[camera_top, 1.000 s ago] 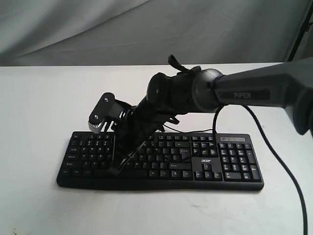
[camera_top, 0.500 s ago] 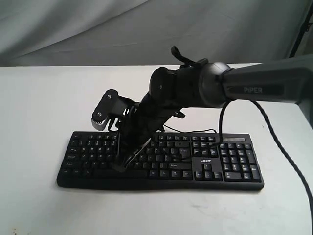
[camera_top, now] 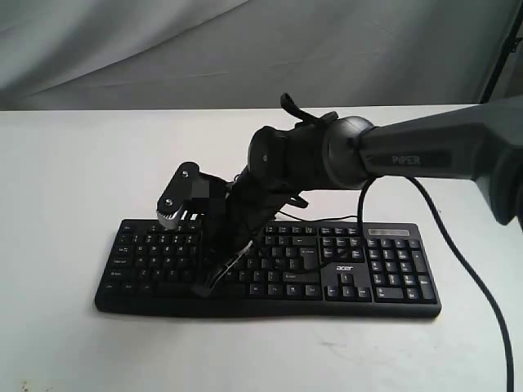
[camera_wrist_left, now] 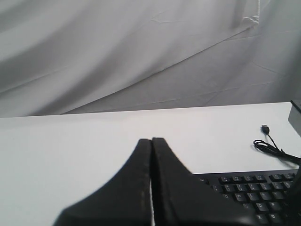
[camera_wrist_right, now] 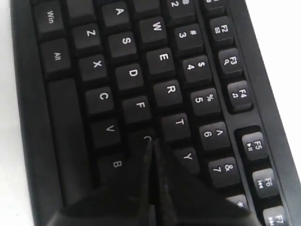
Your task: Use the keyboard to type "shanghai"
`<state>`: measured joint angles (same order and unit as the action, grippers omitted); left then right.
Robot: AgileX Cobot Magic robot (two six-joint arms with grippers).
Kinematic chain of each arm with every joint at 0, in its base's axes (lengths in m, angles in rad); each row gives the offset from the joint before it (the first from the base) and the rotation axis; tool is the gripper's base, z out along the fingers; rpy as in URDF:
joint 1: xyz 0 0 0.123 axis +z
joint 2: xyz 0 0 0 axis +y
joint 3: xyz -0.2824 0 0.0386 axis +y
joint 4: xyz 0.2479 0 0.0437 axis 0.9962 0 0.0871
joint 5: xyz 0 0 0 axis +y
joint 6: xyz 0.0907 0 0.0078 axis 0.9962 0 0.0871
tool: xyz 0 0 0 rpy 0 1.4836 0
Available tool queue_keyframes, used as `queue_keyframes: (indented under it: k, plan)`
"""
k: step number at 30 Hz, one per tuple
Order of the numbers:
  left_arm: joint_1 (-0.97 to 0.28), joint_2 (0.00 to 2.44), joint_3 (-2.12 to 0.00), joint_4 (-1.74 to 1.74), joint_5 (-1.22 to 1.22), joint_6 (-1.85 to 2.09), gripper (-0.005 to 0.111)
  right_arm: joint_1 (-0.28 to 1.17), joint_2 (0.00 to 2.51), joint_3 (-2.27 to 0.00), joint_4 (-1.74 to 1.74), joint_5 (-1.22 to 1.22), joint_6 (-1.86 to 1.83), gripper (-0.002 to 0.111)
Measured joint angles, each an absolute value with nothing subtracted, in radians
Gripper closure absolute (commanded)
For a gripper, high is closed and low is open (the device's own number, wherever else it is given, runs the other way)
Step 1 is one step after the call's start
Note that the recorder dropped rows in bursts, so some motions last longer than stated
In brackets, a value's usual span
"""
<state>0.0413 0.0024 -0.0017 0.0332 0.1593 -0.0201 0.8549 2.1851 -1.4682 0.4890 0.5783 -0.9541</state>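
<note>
Both pairs of jaws are closed together, tip against tip, and hold nothing. The wide black plastic keyboard with white legends (camera_top: 302,273) lies flat on the white desk (camera_top: 65,180), and its long axis runs across the exterior view from left to right. The right gripper (camera_wrist_right: 149,145) reaches across the middle. Its narrow tip sits over the G key (camera_wrist_right: 146,137), just past the F key (camera_wrist_right: 139,106) and below the Y key (camera_wrist_right: 188,156) row. Whether it presses or only touches cannot be told. The H key, probably the next letter, should lie just beside G in the same row, on the side away from F, hidden under the jaws. The left gripper (camera_wrist_left: 151,143) hangs over bare desk apart from the keys, so the right arm is nearer.
</note>
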Motion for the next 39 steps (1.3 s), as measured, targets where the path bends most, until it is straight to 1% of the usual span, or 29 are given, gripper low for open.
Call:
queue_keyframes:
  k: [12,17,26,39]
  plan:
    - [0.041,0.002,-0.002,0.033,0.159,-0.020,0.107,0.857,2.149,-1.476,0.491,0.565,-0.954,0.108]
    - [0.041,0.002,-0.002,0.033,0.159,-0.020,0.107,0.897,2.176,-1.573,0.489,0.564,-0.954,0.108]
    - [0.041,0.002,-0.002,0.033,0.159,-0.020,0.107,0.954,2.348,-1.837,0.489,0.660,-0.918,0.108]
    - [0.041,0.002,-0.002,0.033,0.159,-0.020,0.107,0.954,2.383,-1.864,0.489,0.680,-0.913,0.108]
